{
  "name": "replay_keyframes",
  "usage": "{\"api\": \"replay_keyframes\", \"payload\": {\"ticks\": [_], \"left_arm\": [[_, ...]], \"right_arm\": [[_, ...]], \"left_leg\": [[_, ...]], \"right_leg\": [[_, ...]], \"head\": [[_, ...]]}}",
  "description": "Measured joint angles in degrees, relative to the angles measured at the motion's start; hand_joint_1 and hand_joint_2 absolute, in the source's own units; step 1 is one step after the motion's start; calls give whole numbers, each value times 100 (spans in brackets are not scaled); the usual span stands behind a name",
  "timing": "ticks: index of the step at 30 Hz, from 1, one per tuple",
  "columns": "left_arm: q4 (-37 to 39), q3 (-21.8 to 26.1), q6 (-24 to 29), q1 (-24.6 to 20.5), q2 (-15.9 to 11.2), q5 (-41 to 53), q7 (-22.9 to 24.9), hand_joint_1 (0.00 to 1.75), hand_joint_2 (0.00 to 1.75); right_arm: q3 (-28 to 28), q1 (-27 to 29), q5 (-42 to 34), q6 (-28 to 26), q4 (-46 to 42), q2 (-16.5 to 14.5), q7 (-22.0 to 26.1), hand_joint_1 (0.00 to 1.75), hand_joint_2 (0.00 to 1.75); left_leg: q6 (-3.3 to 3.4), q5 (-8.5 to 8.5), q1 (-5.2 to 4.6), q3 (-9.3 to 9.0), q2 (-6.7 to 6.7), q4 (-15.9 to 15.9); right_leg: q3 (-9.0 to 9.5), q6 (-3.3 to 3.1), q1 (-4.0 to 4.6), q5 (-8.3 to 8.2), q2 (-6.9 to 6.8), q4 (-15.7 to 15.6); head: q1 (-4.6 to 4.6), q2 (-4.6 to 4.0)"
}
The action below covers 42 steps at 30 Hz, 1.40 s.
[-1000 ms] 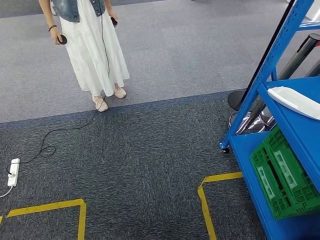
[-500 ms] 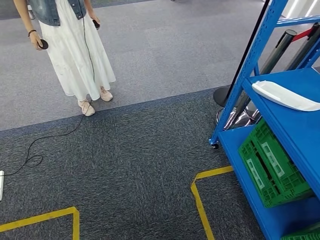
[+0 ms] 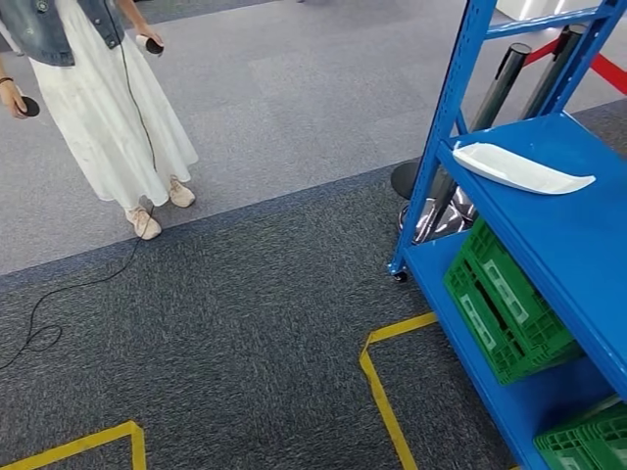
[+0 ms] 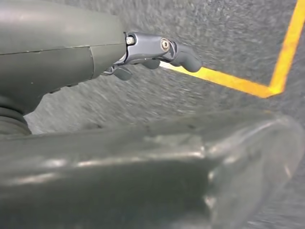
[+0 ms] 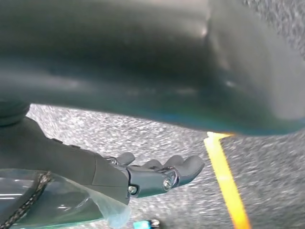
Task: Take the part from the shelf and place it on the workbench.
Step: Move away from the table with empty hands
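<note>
Carpet [image 3: 244,323] fills most of the head view, dark grey near the robot and paler further off, with yellow tape lines [image 3: 381,382] marking corners on it. On the right stands the blue shelf [image 3: 561,235], its far side cut off by the picture's edge. The white part [image 3: 521,169] lies flat on the middle level, alone on the blue surface and near the front upright. Below it a green crate [image 3: 510,304] sits tilted on the bottom level, and a second green crate [image 3: 584,441] is only partly visible at the corner. A person in a white skirt [image 3: 104,108] stands well apart, head out of frame, holding a small dark controller [image 3: 29,105]. The left hand [image 4: 158,50] hangs over the carpet with fingers extended and nothing in them; the right hand [image 5: 162,174] likewise, fingers stretched out and empty. Both wrist views are blurred and partly blocked.
</note>
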<state>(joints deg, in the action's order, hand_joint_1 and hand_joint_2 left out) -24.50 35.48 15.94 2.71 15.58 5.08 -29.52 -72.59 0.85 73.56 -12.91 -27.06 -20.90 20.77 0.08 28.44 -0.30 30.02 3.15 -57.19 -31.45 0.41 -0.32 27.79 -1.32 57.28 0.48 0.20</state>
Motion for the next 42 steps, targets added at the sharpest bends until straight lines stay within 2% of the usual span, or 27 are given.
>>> {"api": "replay_keyframes", "payload": {"ticks": [2, 4, 5, 6, 7, 9, 11, 12, 14, 16, 17, 19, 21, 28, 29, 30, 31, 32, 33, 34, 35, 36, 37, 38, 39, 40, 42], "left_arm": [[73, -384, -237, 67, -85, 735, 166, 0, 0], [160, -842, -415, 149, -170, 1237, 177, 0, 0], [197, -1007, -448, 175, -203, 1316, 172, 0, 0], [235, -1124, -453, 193, -227, 1333, 192, 0, 0], [264, -1212, -444, 204, -247, 1352, 249, 0, 0], [265, -1310, -376, 231, -269, 1445, 451, 0, 0], [165, -1320, -307, 282, -280, 1607, 589, 0, 0], [144, -1287, -302, 287, -309, 1665, 540, 0, 0], [245, -1146, -348, 233, -403, 1704, 263, 0, 0], [390, -981, -396, 181, -507, 1702, 16, 0, 0], [426, -919, -397, 174, -543, 1705, -32, 0, 0], [462, -830, -386, 173, -592, 1724, -48, 0, 0], [469, -790, -379, 178, -601, 1744, -41, 0, 0], [475, -766, -378, 179, -600, 1756, -36, 0, 0], [482, -748, -377, 176, -600, 1761, -33, 0, 0], [491, -721, -376, 174, -601, 1766, -31, 0, 0], [497, -698, -374, 166, -604, 1768, -30, 0, 0], [503, -669, -373, 162, -605, 1789, -9, 0, 0], [501, -643, -379, 168, -604, 1818, 30, 0, 0], [489, -620, -390, 182, -600, 1853, 88, 0, 0], [464, -597, -416, 213, -591, 1903, 169, 0, 0], [412, -571, -467, 256, -576, 1959, 263, 0, 0], [324, -533, -547, 308, -552, 2043, 380, 0, 0], [205, -483, -648, 367, -519, 2153, 505, 0, 0], [61, -419, -764, 424, -479, 2281, 630, 0, 0], [-96, -336, -892, 478, -434, 2436, 743, 0, 0], [-394, -125, -1132, 555, -321, 2787, 888, 0, 0]], "right_arm": [[3, 26, -89, -3, -41, 0, -17, 0, 0], [11, 32, -133, 14, -89, 1, -25, 0, 0], [17, 38, -140, 25, -106, 1, -31, 0, 0], [26, 48, -122, 45, -123, 1, -42, 0, 0], [46, 63, -82, 90, -153, 1, -69, 0, 0], [114, 90, 3, 237, -256, 0, -126, 0, 0], [180, 100, 19, 383, -396, -1, -124, 0, 0], [203, 112, 9, 440, -472, -1, -95, 0, 0], [235, 159, -23, 526, -621, 1, -32, 0, 0], [259, 200, -52, 562, -744, 2, -8, 0, 0], [269, 208, -63, 565, -789, 2, -7, 0, 0], [284, 211, -82, 561, -856, 3, -11, 0, 0], [288, 212, -94, 558, -884, 3, -15, 0, 0], [291, 221, -97, 558, -896, 3, -19, 0, 0], [297, 231, -98, 558, -912, 3, -22, 0, 0], [307, 231, -98, 557, -936, 4, -23, 0, 0], [319, 239, -101, 554, -957, 4, -26, 0, 0], [333, 242, -117, 547, -981, 5, -31, 0, 0], [347, 239, -139, 540, -995, 5, -35, 0, 0], [360, 246, -167, 533, -1002, 5, -42, 0, 0], [373, 243, -198, 528, -1008, 5, -49, 0, 0], [387, 249, -227, 528, -1015, 5, -60, 0, 0], [404, 258, -261, 528, -1025, 5, -80, 0, 0], [425, 271, -302, 530, -1037, 5, -106, 0, 0], [450, 286, -348, 532, -1053, 5, -134, 0, 0], [485, 303, -398, 538, -1071, 5, -166, 0, 0], [565, 331, -501, 554, -1114, 5, -238, 0, 0]], "left_leg": [[-59, 267, 23, 156, -143, -383], [-94, 646, 42, 494, -240, -1172], [-99, 755, 48, 643, -248, -1505], [-97, 748, 50, 716, -251, -1653], [-84, 622, 50, 685, -260, -1564], [-30, 176, 49, 389, -364, -857], [22, -74, 46, 109, -524, -191], [36, -90, 42, 53, -577, -39], [55, -72, 36, 36, -551, 41], [99, -113, 53, 20, -471, 108], [123, -131, 63, 12, -419, 140], [151, -139, 55, 17, -315, 149], [155, -138, 47, 25, -253, 146], [156, -135, 44, 24, -207, 144], [148, -128, 45, 17, -161, 142], [118, -112, 31, 12, -94, 124], [72, -90, 20, 0, -16, 105], [8, 51, 20, 59, -26, -85], [-51, 241, 21, 178, -72, -398], [-91, 462, 36, 344, -142, -809], [-115, 679, 49, 544, -238, -1269], [-121, 743, 54, 666, -250, -1541], [-121, 687, 58, 699, -256, -1602], [-113, 518, 63, 626, -266, -1422], [-101, 291, 70, 479, -299, -1074], [-83, 92, 79, 307, -399, -671], [-51, -86, 91, 82, -587, -103]], "right_leg": [[1, -78, -21, -19, 49, -21], [-9, -120, -19, -22, 122, -20], [-10, -125, -17, -23, 168, -20], [-5, -127, -15, -24, 219, -19], [2, -126, -14, -24, 272, -18], [18, -122, -19, -25, 374, -18], [-3, -88, -14, -28, 467, 1], [-28, -58, -17, -36, 500, 8], [-72, 19, -25, -60, 552, -2], [-156, 74, -26, 33, 473, 107], [-262, 92, -22, 165, 398, 313], [-583, 113, -26, 528, 248, 1000], [-799, 128, -30, 732, 207, 1467], [-890, 141, -32, 770, 195, 1676], [-765, 145, -33, 613, 166, 1454], [-541, 126, -23, 432, 80, 1055], [-293, 76, -14, 239, 27, 592], [-49, 4, -11, 47, -2, 129], [45, -69, -7, 11, 7, -51], [41, -120, -14, -2, 85, -60], [40, -144, -19, -8, 147, -62], [45, -147, -18, -8, 200, -61], [51, -147, -17, -7, 256, -60], [61, -147, -18, -7, 315, -60], [71, -144, -19, -6, 370, -59], [68, -136, -18, -5, 420, -57], [28, -89, -13, -8, 508, -33]], "head": [[-16, 0], [-25, 0], [-24, 0], [-24, 0], [-25, 0], [-25, 0], [-24, 0], [-21, 0], [-18, 0], [-8, 0], [2, 0], [13, 0], [14, 0], [14, 0], [13, 0], [10, 0], [7, 0], [-8, 0], [-25, 0], [-39, 0], [-52, 0], [-53, 0], [-53, 0], [-53, 0], [-54, 0], [-54, 0], [-54, 0]]}}
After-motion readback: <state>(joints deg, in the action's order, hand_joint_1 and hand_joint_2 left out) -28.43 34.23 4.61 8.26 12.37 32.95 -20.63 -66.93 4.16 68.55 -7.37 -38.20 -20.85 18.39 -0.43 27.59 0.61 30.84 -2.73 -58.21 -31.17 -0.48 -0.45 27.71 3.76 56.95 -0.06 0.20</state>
